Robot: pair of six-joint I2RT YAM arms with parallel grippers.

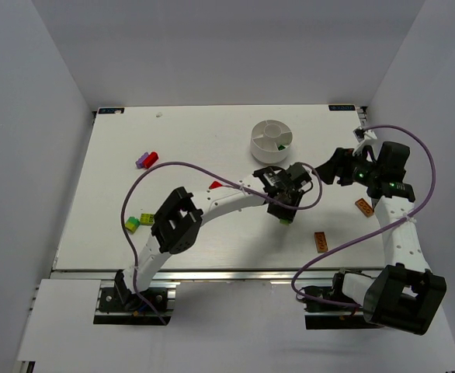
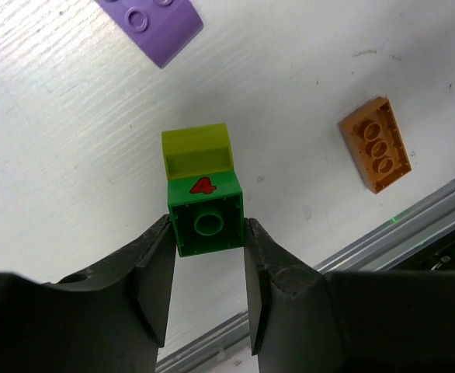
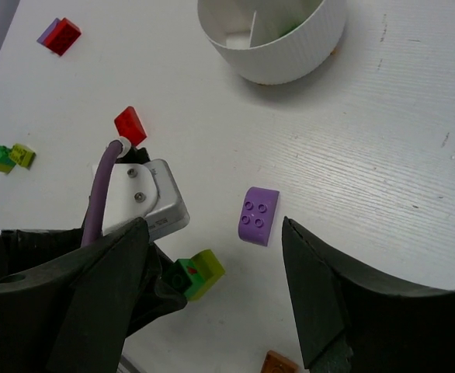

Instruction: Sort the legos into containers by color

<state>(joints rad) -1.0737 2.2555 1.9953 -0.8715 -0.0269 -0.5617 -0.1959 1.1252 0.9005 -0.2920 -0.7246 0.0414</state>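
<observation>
Left gripper — jaws pinching green lego

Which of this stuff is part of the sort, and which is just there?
Job:
green brick
yellow-green brick
purple brick
orange brick
red brick
white divided dish

Not the job:
purple cable
metal rail

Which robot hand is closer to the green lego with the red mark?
Left. The left gripper has a finger on each side of the green lego. The right gripper hangs apart from it, open.
</observation>
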